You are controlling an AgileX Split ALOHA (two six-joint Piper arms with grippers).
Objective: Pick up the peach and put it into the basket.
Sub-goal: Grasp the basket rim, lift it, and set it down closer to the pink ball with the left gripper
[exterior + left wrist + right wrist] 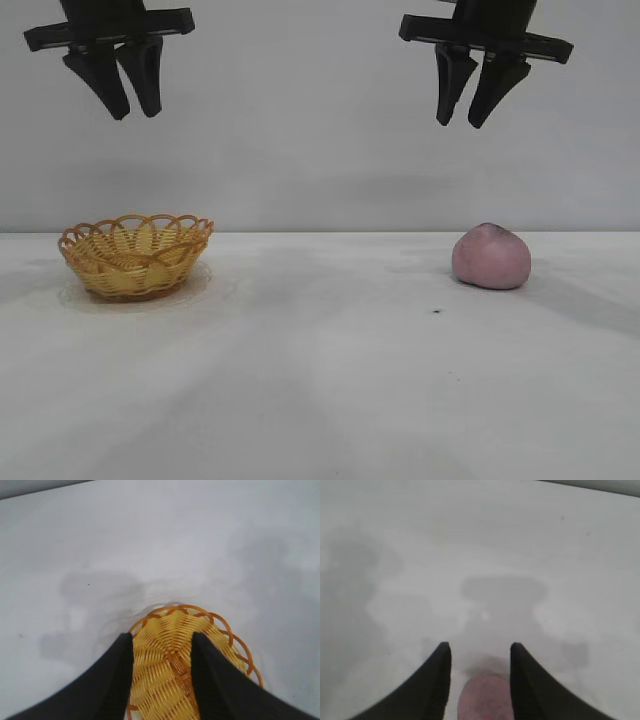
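A matte, dull pink peach (491,257), rounded with a slightly pointed top, sits on the pale table (320,380) at the right, well apart from the shallow woven wicker basket (135,256) at the left, which holds nothing. High above the peach, the right gripper (468,122) hangs with fingers parted, grasping nothing. The left gripper (135,114) hangs likewise over the basket.

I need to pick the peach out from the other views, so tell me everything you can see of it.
The peach is a dull pink-mauve rounded lump with a matte, faintly speckled skin and a slightly raised top. It sits upright on the white table, at the right of the exterior view, far from the basket. Nothing but the table touches it; the right tool hangs open well above it.
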